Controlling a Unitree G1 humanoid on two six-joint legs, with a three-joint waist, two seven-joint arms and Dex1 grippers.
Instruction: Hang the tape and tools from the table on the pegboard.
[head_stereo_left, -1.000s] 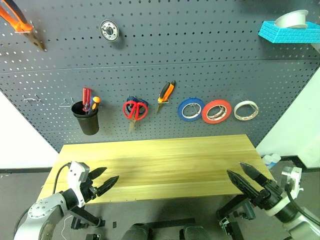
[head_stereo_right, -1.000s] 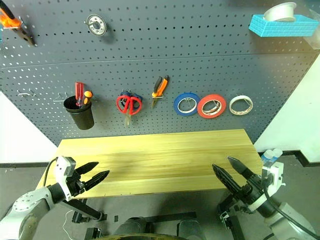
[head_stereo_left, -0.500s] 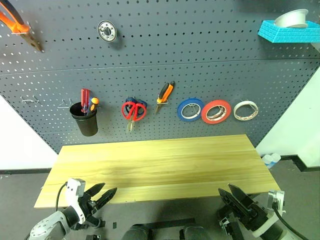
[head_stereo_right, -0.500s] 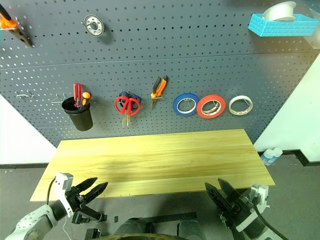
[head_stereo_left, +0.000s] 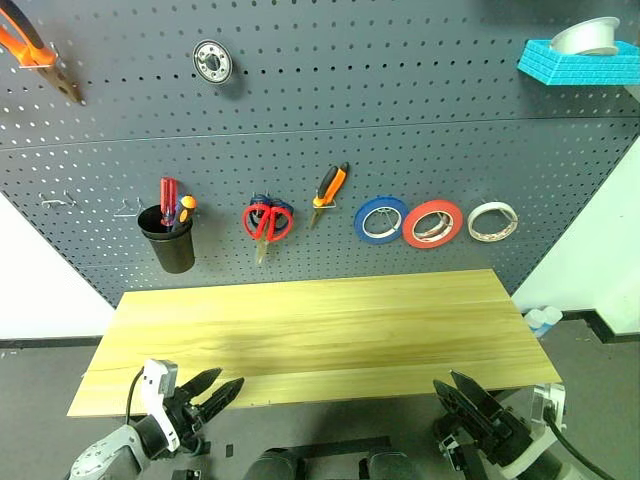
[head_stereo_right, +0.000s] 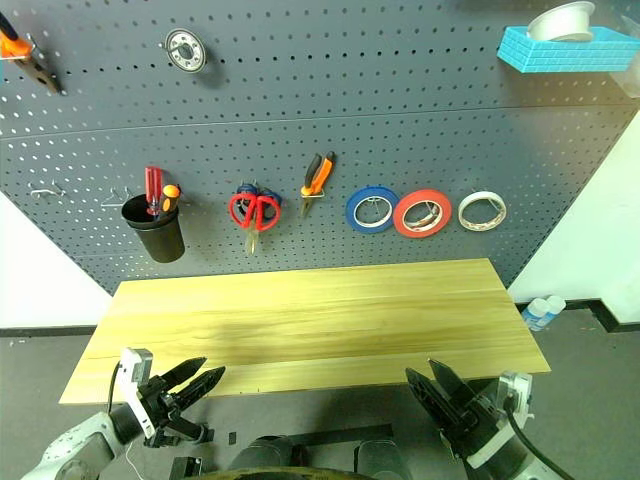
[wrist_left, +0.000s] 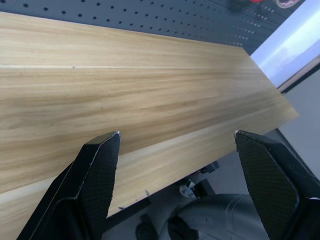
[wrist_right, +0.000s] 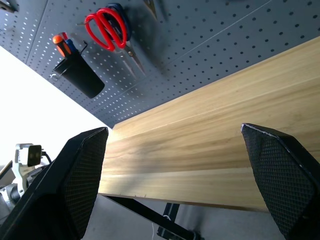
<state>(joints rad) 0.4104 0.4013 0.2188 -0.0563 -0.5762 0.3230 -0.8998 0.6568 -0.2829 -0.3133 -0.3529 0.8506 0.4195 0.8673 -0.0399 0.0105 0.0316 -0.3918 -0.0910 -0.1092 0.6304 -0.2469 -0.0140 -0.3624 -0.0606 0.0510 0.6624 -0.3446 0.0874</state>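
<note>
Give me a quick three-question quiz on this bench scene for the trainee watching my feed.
1. True or false: the red-orange tape roll hangs between the blue roll and the whitish roll on the pegboard.
2. Where is the red-handled screwdriver?
A. flat on the table
B. upright in the black cup
C. in the left gripper
3. What do the left gripper and right gripper hold?

Key:
1. True.
2. B.
3. Nothing; both are open, low at the table's near edge.
</note>
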